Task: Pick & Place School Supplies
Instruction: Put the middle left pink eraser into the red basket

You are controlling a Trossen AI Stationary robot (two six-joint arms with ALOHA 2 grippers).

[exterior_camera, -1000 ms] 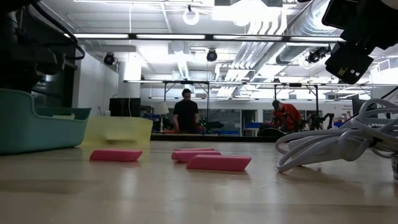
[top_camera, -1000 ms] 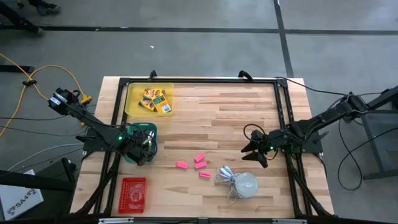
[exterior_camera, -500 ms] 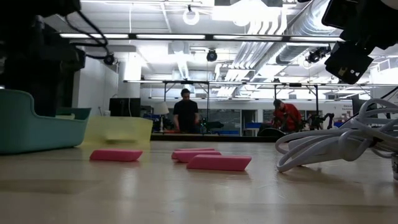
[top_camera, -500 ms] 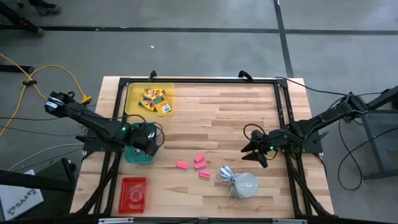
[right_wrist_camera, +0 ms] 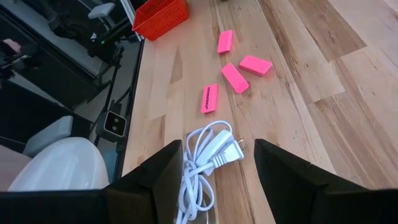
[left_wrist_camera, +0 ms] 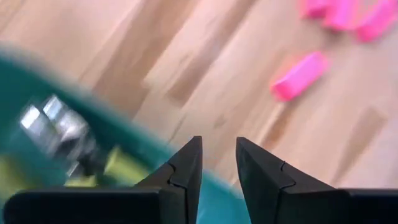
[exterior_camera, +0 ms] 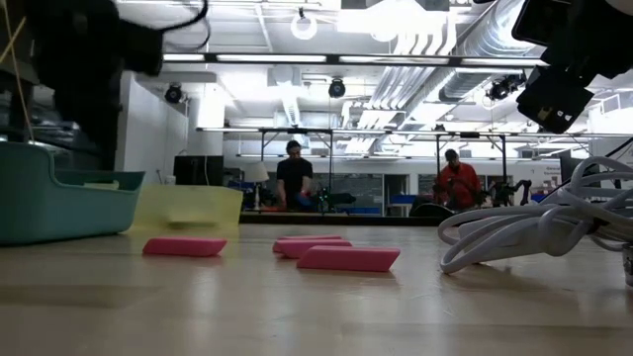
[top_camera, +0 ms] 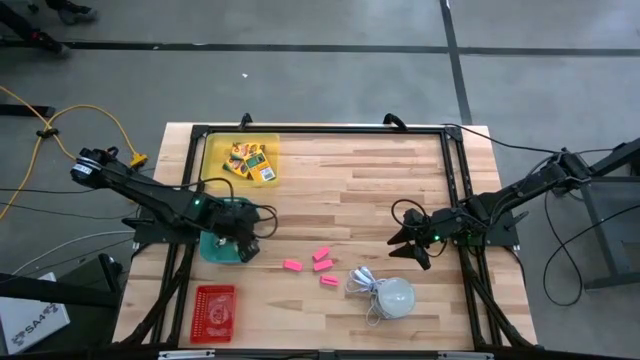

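The left gripper (top_camera: pixel 248 243), empty with fingers slightly apart, has swung off the teal bin (top_camera: pixel 215 248) holding the scissors (left_wrist_camera: pixel 93 158), toward the pink erasers (top_camera: pixel 312 263); right gripper (top_camera: pixel 408 243) waits open.

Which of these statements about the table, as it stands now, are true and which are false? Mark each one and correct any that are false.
1. Four pink erasers lie on the bare wood. True.
2. The yellow tray is empty. False: it holds small yellow-and-green boxes.
3. The right gripper grips the white cord. False: its fingers stand apart with nothing between them.
4. The left gripper is at the teal bin. True.
5. The red basket stands beside the yellow tray. False: the teal bin lies between them.
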